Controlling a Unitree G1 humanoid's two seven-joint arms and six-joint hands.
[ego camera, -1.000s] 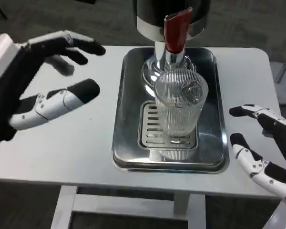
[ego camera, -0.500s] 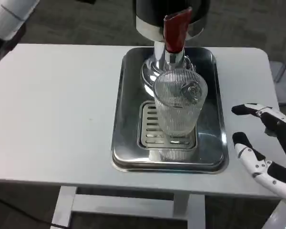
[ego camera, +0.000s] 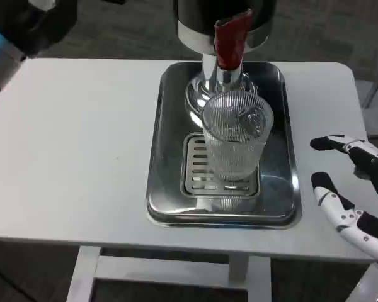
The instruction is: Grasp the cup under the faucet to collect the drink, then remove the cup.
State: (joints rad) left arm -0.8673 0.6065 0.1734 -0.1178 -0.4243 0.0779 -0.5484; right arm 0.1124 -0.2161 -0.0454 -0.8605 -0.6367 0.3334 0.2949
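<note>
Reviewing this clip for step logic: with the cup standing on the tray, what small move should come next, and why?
Probably the left hand should move right toward the red tap lever and work it. The cup stands unheld on the drip grate of the metal tray, under the red tap lever. The right hand waits open beside the tray, apart from it.

Clear ribbed cup (ego camera: pixel 235 141), upright, on drip grate, directly below red-handled faucet (ego camera: pixel 230 41)
</note>
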